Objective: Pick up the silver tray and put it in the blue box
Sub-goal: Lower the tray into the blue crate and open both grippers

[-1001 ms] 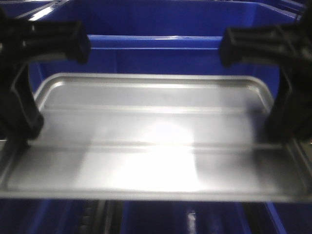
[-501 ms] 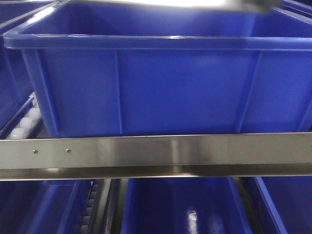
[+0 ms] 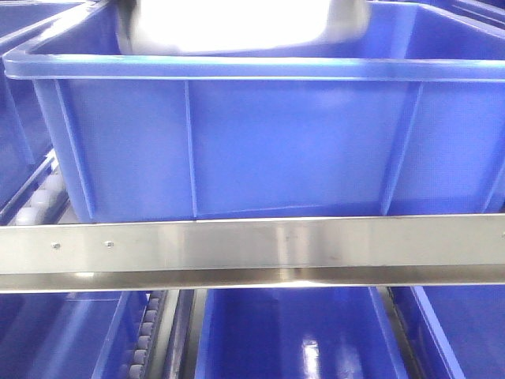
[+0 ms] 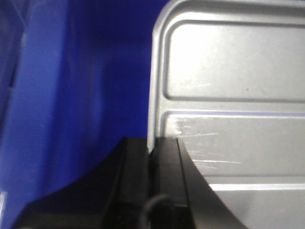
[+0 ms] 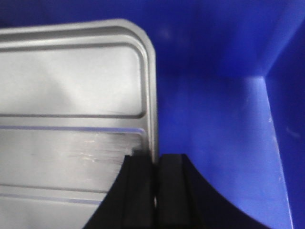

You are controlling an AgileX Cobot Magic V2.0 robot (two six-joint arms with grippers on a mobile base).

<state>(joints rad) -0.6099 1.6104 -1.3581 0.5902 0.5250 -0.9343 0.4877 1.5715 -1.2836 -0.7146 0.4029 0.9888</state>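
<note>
While the front-facing view shows neither arm, it catches the silver tray (image 3: 241, 24) as a bright, blurred shape above the near rim of the blue box (image 3: 260, 142), over the box's open top. A steel rail (image 3: 252, 249) crosses in front of the box, with more blue crates (image 3: 292, 335) below it.

From the left wrist view, the left gripper (image 4: 151, 157) is pinched onto the tray's (image 4: 228, 86) left rim, one black finger (image 4: 136, 181) outside the edge and the other on the ridged base, the box's blue wall (image 4: 71, 95) beside it.

From the right wrist view, the right gripper (image 5: 155, 164) likewise clamps the tray's (image 5: 71, 95) right rim near a rounded corner, with the box's floor and walls (image 5: 219, 119) just beyond the tray's edge.
</note>
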